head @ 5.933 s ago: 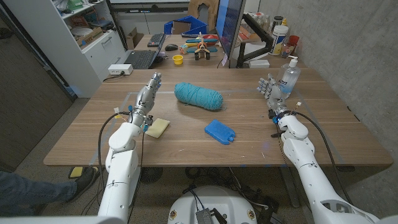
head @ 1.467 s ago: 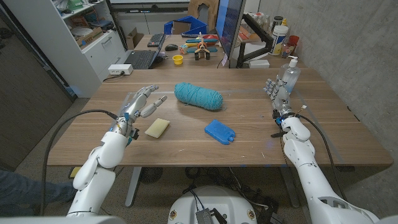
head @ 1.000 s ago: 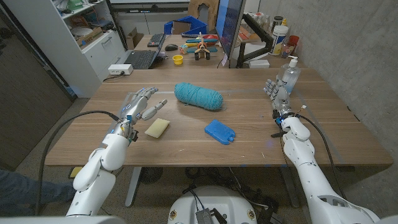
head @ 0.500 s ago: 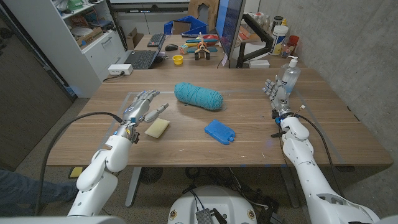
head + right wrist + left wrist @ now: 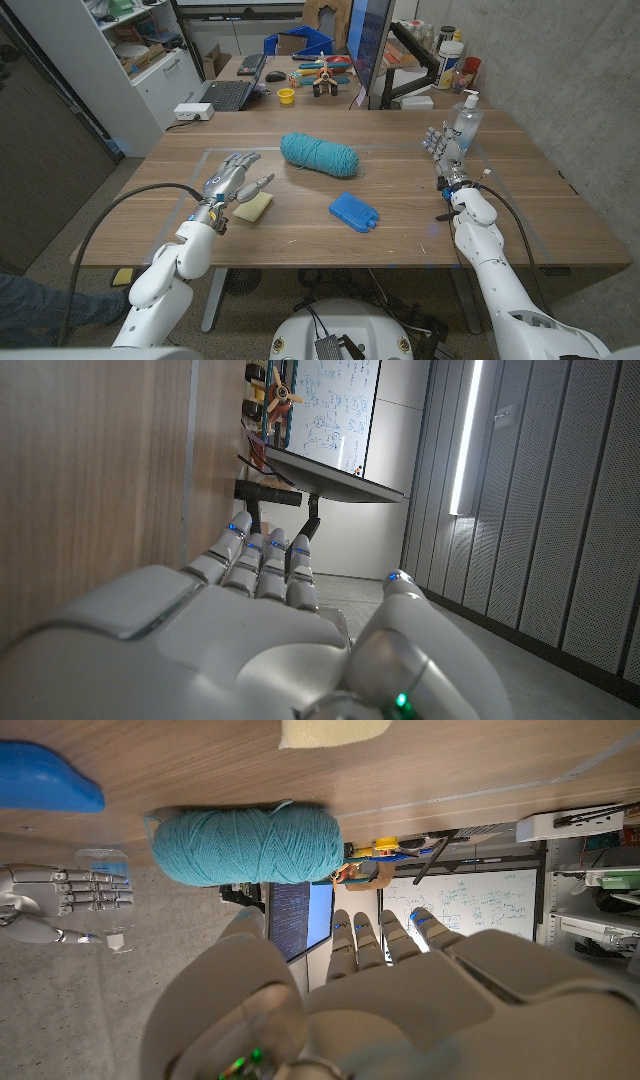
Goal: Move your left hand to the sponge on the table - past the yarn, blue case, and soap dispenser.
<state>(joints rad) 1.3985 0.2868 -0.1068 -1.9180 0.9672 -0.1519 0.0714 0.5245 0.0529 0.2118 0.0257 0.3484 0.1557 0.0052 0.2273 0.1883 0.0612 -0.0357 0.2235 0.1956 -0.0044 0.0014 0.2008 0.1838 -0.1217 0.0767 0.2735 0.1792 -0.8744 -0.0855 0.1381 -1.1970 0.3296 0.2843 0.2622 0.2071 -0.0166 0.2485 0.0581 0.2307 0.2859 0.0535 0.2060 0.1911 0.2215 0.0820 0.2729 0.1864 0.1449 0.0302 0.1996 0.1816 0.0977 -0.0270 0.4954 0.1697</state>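
Sponge nearly reached

My left hand (image 5: pixel 231 181) hovers with fingers apart, holding nothing, just beside the sponge (image 5: pixel 253 205) near the desk's (image 5: pixel 520 200) left front. What's left, I judge, is settling onto it. Right hand (image 5: pixel 441 147) waits, fingers together, empty.

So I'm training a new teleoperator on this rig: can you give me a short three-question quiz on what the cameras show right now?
1. True or false: the left robot hand is gripping the sponge.
2. Which object lies nearest the sponge? A) soap dispenser B) yarn C) blue case
3. Fill in: the right robot hand stands beside the ____.

Key:
1. False; its fingers are spread over the sponge's edge, holding nothing.
2. B
3. soap dispenser
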